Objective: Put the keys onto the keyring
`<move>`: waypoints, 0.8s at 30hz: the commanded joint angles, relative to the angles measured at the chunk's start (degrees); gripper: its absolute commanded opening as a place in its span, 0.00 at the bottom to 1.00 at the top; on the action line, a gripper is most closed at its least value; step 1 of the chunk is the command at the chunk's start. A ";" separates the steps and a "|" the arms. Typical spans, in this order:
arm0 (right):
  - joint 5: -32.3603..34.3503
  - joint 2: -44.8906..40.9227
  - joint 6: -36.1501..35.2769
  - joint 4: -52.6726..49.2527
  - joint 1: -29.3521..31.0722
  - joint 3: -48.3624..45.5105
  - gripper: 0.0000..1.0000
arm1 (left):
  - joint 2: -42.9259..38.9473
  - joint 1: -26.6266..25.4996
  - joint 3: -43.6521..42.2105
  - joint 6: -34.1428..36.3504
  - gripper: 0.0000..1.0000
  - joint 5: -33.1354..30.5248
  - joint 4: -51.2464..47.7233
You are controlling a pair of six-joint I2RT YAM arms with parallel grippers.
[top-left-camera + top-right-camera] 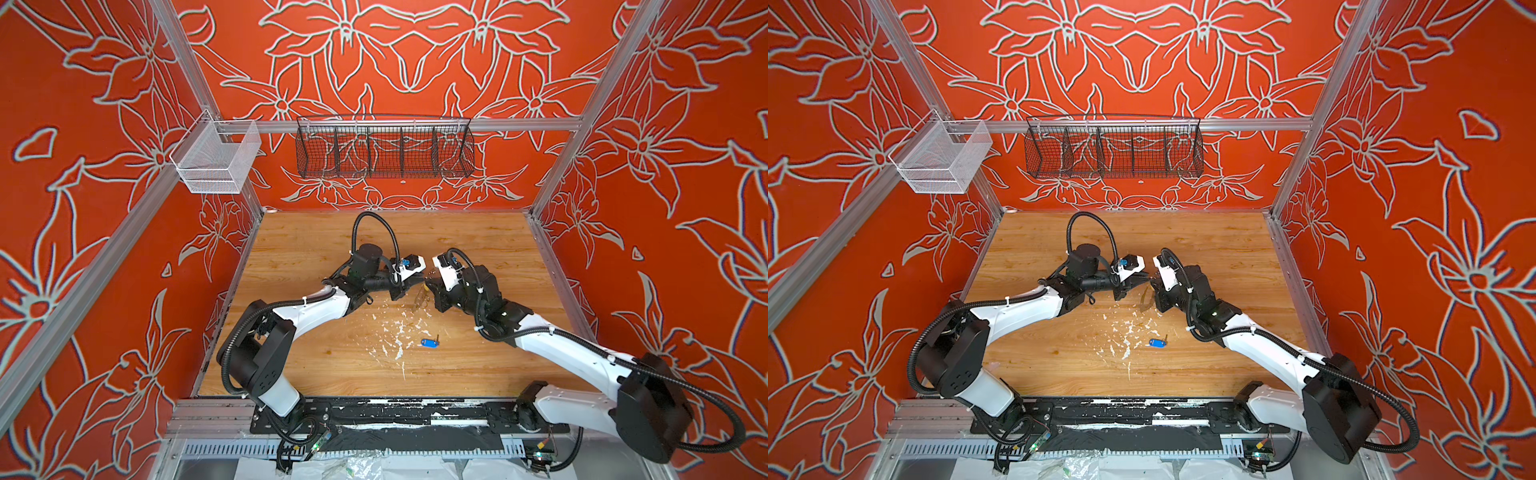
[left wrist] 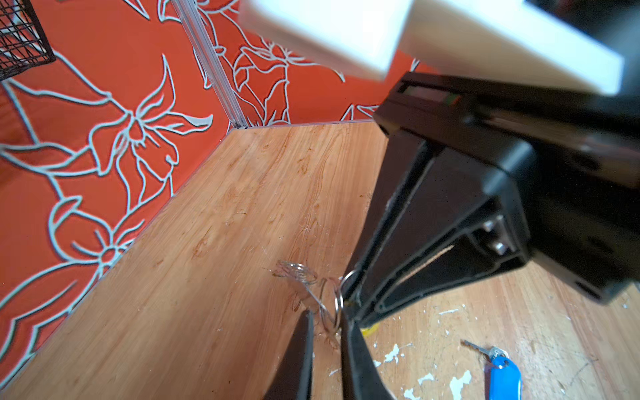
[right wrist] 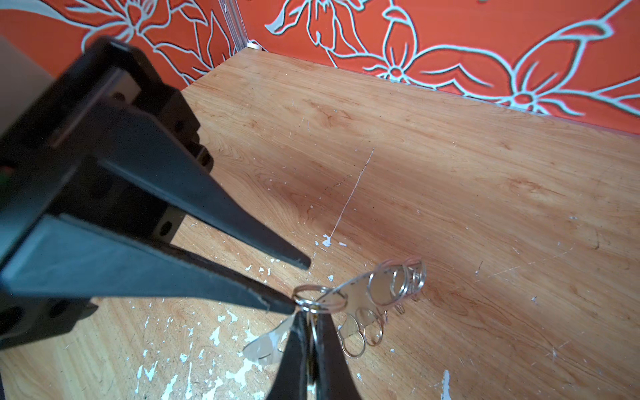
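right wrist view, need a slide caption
Right tool shut on a key's split ring, left tool tip touching it, keyring alongside.

Light wooden tabletop (image 1: 311,361) with visible grain, blue-tagged key (image 1: 428,342) lying flat near the middle in both top views (image 1: 1157,342), scattered white flecks (image 1: 399,332) just beside it, thin pale scratch (image 3: 353,194) farther back.

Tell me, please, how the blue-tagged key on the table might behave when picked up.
The blue-tagged key lies flat, so it probably slides rather than rolls. Its metal blade and plastic tag look loosely linked, so one likely dangles when the other is lifted.
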 commanded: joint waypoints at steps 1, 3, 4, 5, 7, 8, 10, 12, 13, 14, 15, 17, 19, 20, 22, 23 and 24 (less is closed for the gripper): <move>-2.36 -1.78 -0.84 0.10 0.41 0.86 0.00 | 0.60 0.33 0.88 1.22 0.18 1.32 -0.69; -2.44 -1.91 -0.78 0.19 0.45 0.86 0.00 | 0.71 0.33 1.01 1.40 0.19 1.87 -0.69; -2.66 -1.94 -0.76 0.19 0.47 0.95 0.00 | 0.78 0.33 0.98 1.55 0.19 2.19 -0.62; -2.77 -1.98 -0.75 0.19 0.45 0.95 0.00 | 0.86 0.33 1.03 1.66 0.19 2.59 -0.56; -3.05 -1.85 -0.78 0.27 0.45 0.95 0.00 | 1.28 0.33 1.21 1.79 0.19 3.13 -0.47; -3.14 -1.77 -0.74 0.27 0.45 1.02 0.00 | 1.55 0.33 1.38 2.00 0.19 3.47 -0.55; -3.07 -1.72 -0.79 0.27 0.45 1.01 0.00 | 2.05 0.32 1.96 2.18 0.18 3.85 -0.88; -2.98 -1.80 -0.84 0.19 0.45 1.05 0.00 | 2.53 0.30 2.36 2.45 0.17 4.44 -1.16; -2.93 -1.80 -0.85 0.18 0.45 1.06 0.00 | 2.76 0.32 2.49 2.52 0.17 4.67 -1.15; -2.88 -1.82 -0.83 0.19 0.45 1.04 0.00 | 2.97 0.33 2.54 2.62 0.16 5.06 -1.12; -2.93 -1.86 -0.83 0.19 0.45 1.03 0.00 | 3.07 0.33 2.63 2.63 0.14 5.34 -1.04; -3.06 -1.89 -0.81 0.19 0.45 1.01 0.00 | 3.16 0.33 2.71 2.62 0.10 5.72 -0.92; -3.15 -1.88 -0.73 0.35 0.45 0.96 0.00 | 3.31 0.32 2.85 2.65 0.00 6.07 -0.91; -3.15 -1.81 -0.64 0.44 0.45 0.98 0.00 | 3.46 0.32 2.89 2.63 0.00 6.24 -0.89; -2.77 -1.73 -0.02 0.82 0.46 0.80 0.00 | 3.78 0.33 2.98 2.39 0.00 6.31 -0.52; -2.22 -1.67 0.61 0.93 0.45 0.70 0.00 | 3.85 0.33 2.85 2.22 0.00 6.27 -0.06; -1.63 -1.56 0.97 1.11 0.45 0.51 0.00 | 3.94 0.30 2.65 1.94 0.00 6.27 0.54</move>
